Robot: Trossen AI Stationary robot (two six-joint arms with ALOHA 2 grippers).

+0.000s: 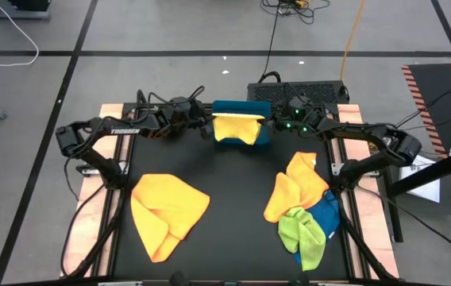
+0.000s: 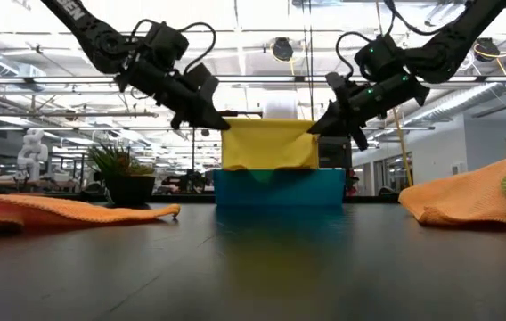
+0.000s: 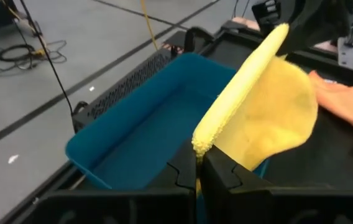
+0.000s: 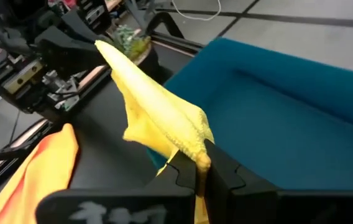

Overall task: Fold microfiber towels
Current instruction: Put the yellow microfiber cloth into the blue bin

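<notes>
A folded yellow towel (image 1: 236,127) hangs between my two grippers over the blue tray (image 1: 266,111) at the table's far middle; its lower part hangs down behind the tray's near wall (image 2: 280,189). My left gripper (image 1: 206,119) is shut on its left end, my right gripper (image 1: 271,120) on its right end. An orange towel (image 1: 166,210) lies crumpled at the near left. Another orange towel (image 1: 293,191), a lime green one (image 1: 302,234) and a blue one (image 1: 325,216) lie heaped at the near right. My left gripper pinches the yellow towel's left end (image 3: 202,144) at its folded top edge between its two fingers, several layers thick, coming slanted down from the table's left. The towel hangs below. My right gripper pinches the towel's right end (image 4: 198,152) at the top edge likewise, coming from the table's right. The edge between the two is fairly straight.
The blue tray stands at the table's far middle. The black table top (image 1: 233,179) between the two towel heaps is bare. A dark box (image 1: 305,89) sits behind the tray beyond the far edge.
</notes>
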